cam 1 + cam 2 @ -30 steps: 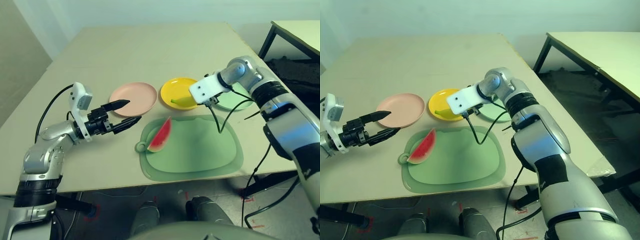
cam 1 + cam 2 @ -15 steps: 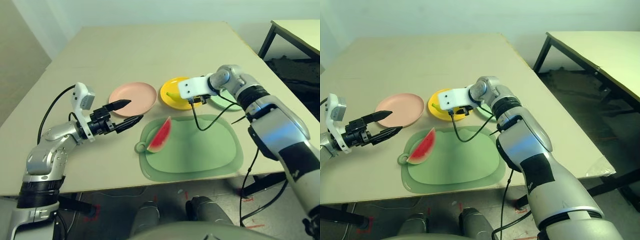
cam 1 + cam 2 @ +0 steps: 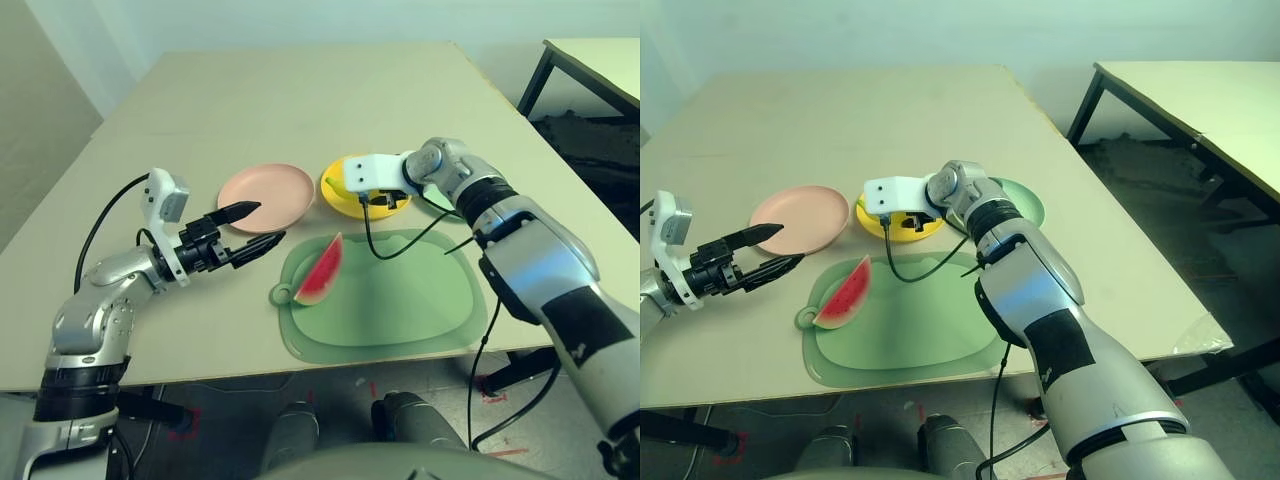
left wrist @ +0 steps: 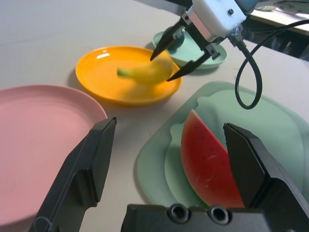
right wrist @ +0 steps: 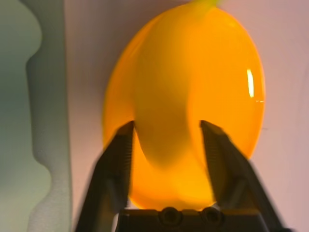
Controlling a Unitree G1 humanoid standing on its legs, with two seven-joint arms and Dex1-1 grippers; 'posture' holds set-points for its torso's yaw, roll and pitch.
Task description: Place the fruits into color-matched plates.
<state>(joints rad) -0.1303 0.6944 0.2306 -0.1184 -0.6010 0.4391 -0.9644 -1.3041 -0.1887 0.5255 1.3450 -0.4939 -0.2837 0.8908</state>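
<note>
**Right claw spread over the banana dropping into the yellow plate**

The right claw point(image 4: 179, 52) reaches across from the right and hangs over the yellow plate point(image 3: 338, 197), its two black fingers apart with the banana point(image 4: 145, 71) dropping from between them just above the plate. Whether the fingertips touch the banana cannot be told. The banana's green stem end points left.

The left claw point(image 3: 262, 225) hovers above the bench point(image 3: 300, 100) at the left, fingers spread wide and gripping nothing, pointing toward the watermelon wedge point(image 3: 320, 272). The wedge rests on the left part of the green cutting mat point(image 3: 410, 300), red face up, near the mat's ring handle point(image 3: 282, 294).

The pink plate point(image 3: 275, 190) sits bare just left of the yellow plate, far of the left claw. The mint green plate point(image 3: 1025, 205) lies right of the yellow one, partly behind the right arm; a dark green avocado point(image 4: 177, 42) sits in it.
</note>
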